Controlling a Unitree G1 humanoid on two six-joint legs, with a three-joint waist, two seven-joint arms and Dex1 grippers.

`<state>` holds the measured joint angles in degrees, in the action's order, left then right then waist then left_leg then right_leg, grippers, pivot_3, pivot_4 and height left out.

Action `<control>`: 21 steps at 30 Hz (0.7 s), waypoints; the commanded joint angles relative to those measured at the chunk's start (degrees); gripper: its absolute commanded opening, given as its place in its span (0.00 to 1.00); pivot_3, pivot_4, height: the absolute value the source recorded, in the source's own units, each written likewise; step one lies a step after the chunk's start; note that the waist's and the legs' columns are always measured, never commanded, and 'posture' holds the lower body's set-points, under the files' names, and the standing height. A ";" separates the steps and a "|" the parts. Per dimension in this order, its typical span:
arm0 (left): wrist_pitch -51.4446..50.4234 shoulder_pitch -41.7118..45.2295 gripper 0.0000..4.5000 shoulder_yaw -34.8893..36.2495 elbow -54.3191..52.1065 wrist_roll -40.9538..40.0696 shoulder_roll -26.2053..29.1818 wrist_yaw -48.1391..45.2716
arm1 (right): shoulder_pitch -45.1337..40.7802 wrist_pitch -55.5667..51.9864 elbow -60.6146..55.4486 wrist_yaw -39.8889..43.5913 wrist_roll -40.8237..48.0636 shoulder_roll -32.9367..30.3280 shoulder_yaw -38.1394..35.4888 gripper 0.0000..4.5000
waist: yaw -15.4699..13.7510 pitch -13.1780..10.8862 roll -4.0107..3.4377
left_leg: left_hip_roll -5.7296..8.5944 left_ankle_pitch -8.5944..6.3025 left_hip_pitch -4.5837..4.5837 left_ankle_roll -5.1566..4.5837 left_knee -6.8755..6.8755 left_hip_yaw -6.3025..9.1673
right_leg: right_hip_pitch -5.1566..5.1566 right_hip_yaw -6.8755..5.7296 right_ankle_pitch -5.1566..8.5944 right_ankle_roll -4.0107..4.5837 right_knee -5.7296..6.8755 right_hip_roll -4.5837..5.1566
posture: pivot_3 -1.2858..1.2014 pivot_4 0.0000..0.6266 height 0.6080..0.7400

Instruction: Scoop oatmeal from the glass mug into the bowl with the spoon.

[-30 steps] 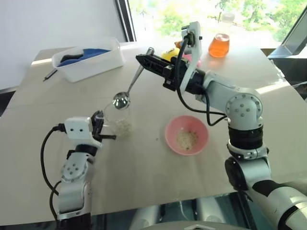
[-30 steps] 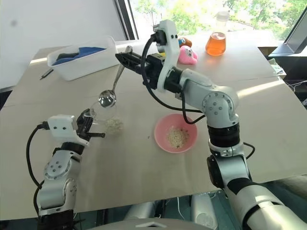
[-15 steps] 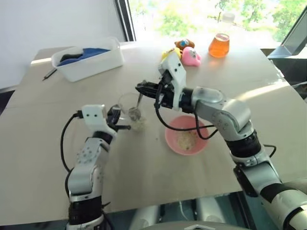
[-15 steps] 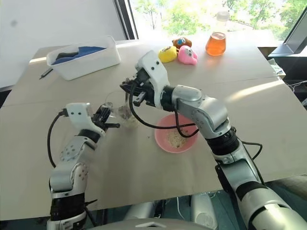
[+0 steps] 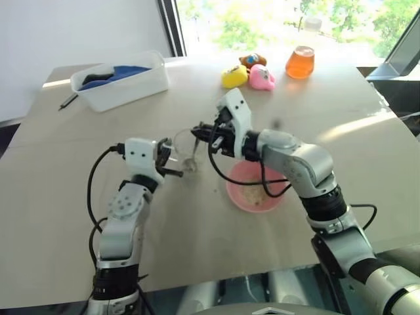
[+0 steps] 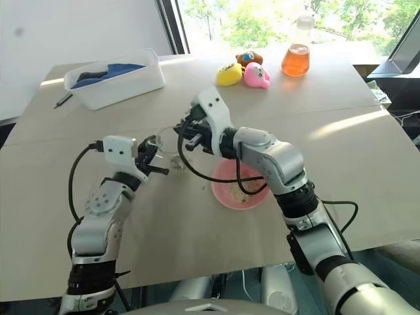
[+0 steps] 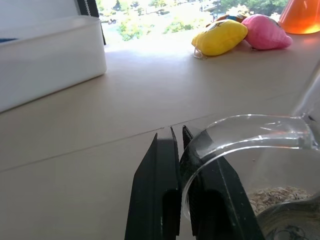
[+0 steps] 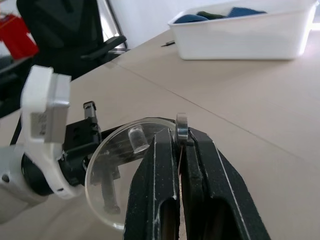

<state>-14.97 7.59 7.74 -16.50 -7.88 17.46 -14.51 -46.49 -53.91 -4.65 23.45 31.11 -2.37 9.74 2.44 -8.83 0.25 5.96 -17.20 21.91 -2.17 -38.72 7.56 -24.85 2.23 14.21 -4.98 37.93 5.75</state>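
- Clear, colourless glass mug (image 5: 182, 149) with a round rim stands mid-table on the pale wooden tabletop (image 5: 197, 223); the left gripper (image 5: 169, 161) has its two black fingers pinching the mug's wall at the rim.
- Shiny silver metal spoon (image 5: 194, 149) dips its oval bowl inside the mug among pale, grainy oatmeal flakes (image 7: 272, 196); the right gripper (image 5: 203, 130) pinches its thin handle above the rim.
- Pink, round, shallow bowl (image 5: 255, 186), holding some flakes, sits just beside the mug under the right arm.
- Bare tabletop lies open toward the near edge; a white rectangular plastic tub (image 5: 122, 80), soft toys (image 5: 249, 73) and an orange-liquid flask (image 5: 300, 62) line the far edge, well apart.
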 commanded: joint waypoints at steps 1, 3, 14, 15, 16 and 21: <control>4.30 1.17 0.00 -0.40 -1.52 0.71 0.24 -0.31 | -1.35 -5.51 -0.38 -2.61 3.84 2.56 -4.64 0.00 | 0.01 0.00 0.00 | 0.00 0.00 0.00 0.00 0.00 0.00 | 0.00 0.00 0.00 0.00 0.00 0.00 | 0.52 0.24 1.00; 4.85 1.28 0.00 -0.63 -0.81 1.16 0.02 -0.31 | -2.22 -7.80 -0.22 -4.06 5.42 3.51 -7.92 0.00 | 0.02 0.00 0.00 | 0.00 0.00 0.00 0.00 0.00 0.00 | 0.00 0.00 0.00 0.00 0.00 0.00 | 0.52 0.24 1.00; 3.86 4.48 0.00 -2.75 2.45 2.36 -2.08 0.71 | -8.83 -14.55 -2.59 -11.13 11.97 3.54 -21.18 0.00 | 0.05 0.00 -0.01 | 0.01 0.00 0.02 0.00 0.00 0.00 | -0.02 -0.01 0.00 0.00 0.02 0.01 | 0.52 0.24 1.00; 3.98 4.80 0.00 -2.80 2.85 2.39 -2.35 0.85 | -9.23 -15.40 -2.88 -11.85 12.84 3.49 -22.37 0.00 | 0.08 0.00 -0.01 | 0.01 0.00 0.02 0.00 0.00 0.01 | -0.02 -0.01 0.00 0.00 0.02 0.01 | 0.52 0.24 1.00; 4.15 5.05 0.00 -2.81 3.27 2.43 -2.50 0.91 | -9.49 -16.01 -3.01 -12.41 13.48 3.43 -23.15 0.00 | 0.09 0.00 -0.01 | 0.01 0.00 0.02 0.00 0.00 0.00 | -0.02 -0.01 0.00 0.00 0.02 0.02 | 0.52 0.24 1.00; 5.78 7.02 0.00 -3.16 6.62 2.46 -3.39 1.33 | -10.43 -19.09 -3.09 -16.55 16.50 2.01 -28.93 0.00 | 0.05 0.00 -0.01 | 0.01 0.00 0.03 0.00 0.00 0.00 | -0.02 0.00 0.00 0.00 0.03 0.02 | 0.52 0.24 1.00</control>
<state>-11.53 13.29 4.50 -9.69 -5.66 14.30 -13.44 -54.71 -72.08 -5.22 8.55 44.75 -0.19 -16.17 2.49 -8.83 0.25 5.97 -17.20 21.95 -2.17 -38.73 7.56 -24.87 2.23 14.21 -4.98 37.97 5.78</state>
